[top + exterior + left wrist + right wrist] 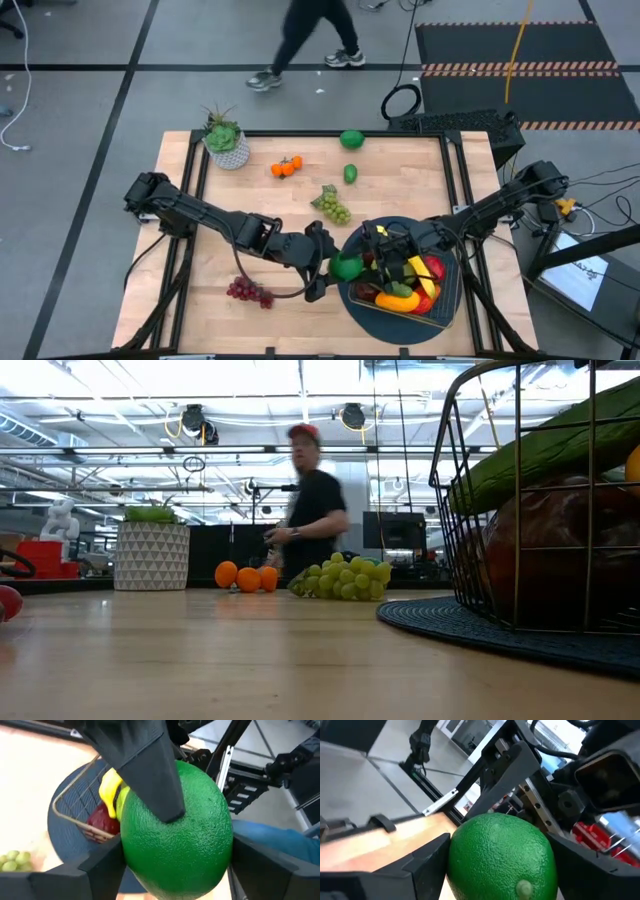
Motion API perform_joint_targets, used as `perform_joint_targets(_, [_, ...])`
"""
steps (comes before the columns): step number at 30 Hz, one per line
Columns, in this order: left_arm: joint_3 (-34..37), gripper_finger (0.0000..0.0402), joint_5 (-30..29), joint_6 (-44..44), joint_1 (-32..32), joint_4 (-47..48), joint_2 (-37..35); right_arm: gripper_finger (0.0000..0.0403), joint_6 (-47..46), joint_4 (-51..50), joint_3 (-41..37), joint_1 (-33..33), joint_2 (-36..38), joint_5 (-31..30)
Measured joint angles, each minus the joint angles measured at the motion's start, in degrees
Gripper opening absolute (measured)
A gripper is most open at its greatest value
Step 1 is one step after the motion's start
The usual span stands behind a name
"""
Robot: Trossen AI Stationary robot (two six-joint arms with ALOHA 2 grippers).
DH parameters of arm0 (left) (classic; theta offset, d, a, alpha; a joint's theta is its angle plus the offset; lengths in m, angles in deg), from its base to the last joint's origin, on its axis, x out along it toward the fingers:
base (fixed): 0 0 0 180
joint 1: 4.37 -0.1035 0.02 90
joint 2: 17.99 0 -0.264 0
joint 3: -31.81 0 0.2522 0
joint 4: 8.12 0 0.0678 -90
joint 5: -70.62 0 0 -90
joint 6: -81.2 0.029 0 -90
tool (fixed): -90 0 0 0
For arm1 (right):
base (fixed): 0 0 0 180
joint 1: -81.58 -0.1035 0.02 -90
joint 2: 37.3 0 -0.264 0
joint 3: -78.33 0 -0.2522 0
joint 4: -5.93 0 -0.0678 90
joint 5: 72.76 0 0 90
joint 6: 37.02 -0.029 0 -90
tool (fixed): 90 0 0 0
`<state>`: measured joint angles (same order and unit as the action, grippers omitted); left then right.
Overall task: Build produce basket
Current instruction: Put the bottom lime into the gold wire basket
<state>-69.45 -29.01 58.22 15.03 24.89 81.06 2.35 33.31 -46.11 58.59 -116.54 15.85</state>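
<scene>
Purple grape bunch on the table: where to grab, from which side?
Probably the middle of the purple toy grape bunch, across its short width, coming straight down from above: it lies flat on the wooden table, longer than wide, both long sides exposed.

A light wooden table (200, 250) with a dark frame is seen from above. Near its far left corner a green potted plant (225, 140) in a white patterned pot is set. Small oranges (286, 167) are clustered beside it, with two green fruits (351, 139) placed farther right. Green grapes (333, 207) are laid near the middle, and purple grapes (250, 291) toward the near edge. A round dark blue mat (352, 300) is spread at the near right, and a wire basket (448, 300) is carried on it.
</scene>
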Motion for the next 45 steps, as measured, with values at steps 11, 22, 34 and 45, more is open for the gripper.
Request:
perform_joint_targets(11, [-0.24, 0.0396, -4.03, 2.37, 0.66, -3.44, -1.83, 0.0294, -19.77, -6.40, 0.03, -5.76, -0.20, -9.09])
perform_joint_targets(22, [-0.17, 0.0397, -11.10, 1.37, 1.58, 2.24, -3.51, 0.0294, -45.77, -29.73, 0.04, -18.29, 15.34, -24.22])
perform_joint_targets(34, [-0.17, 0.0397, -13.10, -1.84, 1.62, 4.44, -3.50, 0.0294, -80.31, -68.83, 0.02, -23.27, 35.08, -20.55])
perform_joint_targets(45, [2.25, 0.0397, -13.09, -3.63, 1.20, 4.57, -3.48, 0.0323, -93.40, -91.29, 0.24, -23.23, 36.77, -9.92])
